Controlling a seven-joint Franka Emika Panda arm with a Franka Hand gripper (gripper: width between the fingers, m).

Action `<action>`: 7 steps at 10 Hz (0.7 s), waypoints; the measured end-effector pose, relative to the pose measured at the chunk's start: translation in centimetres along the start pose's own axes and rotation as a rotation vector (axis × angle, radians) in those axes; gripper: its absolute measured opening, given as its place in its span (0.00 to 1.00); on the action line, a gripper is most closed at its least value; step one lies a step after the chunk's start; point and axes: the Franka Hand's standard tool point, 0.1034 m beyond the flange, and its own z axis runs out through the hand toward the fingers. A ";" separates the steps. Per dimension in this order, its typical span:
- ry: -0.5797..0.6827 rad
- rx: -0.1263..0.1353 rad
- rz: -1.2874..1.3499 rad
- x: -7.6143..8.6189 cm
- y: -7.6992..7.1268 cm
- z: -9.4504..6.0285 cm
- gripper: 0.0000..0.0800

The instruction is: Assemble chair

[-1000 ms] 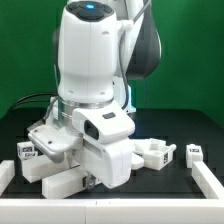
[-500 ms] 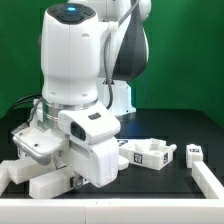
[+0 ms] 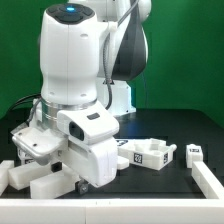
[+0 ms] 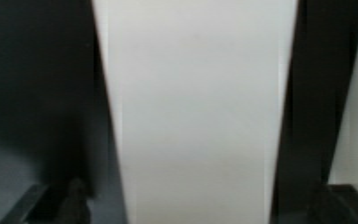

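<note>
In the wrist view a broad white chair part [image 4: 197, 100] runs straight between my gripper [image 4: 197, 205]. Its dark fingers [image 4: 48, 203] show at either side, with a dark strip between each finger and the part, so the jaws stand open around it. In the exterior view the gripper [image 3: 84, 181] is low over the table at the exterior view's left, mostly hidden by the arm. A chunky white part [image 3: 50, 184] lies on the table right beside it. A tagged white chair part [image 3: 148, 155] lies apart to the exterior view's right.
A white bar [image 3: 18, 172] lies at the exterior view's left edge. A small tagged block [image 3: 195, 153] and another white bar [image 3: 210, 181] lie at the right. The table is black, with a green backdrop behind the arm.
The arm swung toward the exterior view's left over the last second and is still moving. The white part by the gripper now rests a little lower on the table.
</note>
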 end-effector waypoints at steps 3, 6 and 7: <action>-0.050 -0.039 0.225 1.1 0.0 -5.1 0.81; -0.049 -0.057 0.519 4.4 0.5 -5.9 0.81; -0.046 -0.057 0.554 3.2 0.1 -5.5 0.81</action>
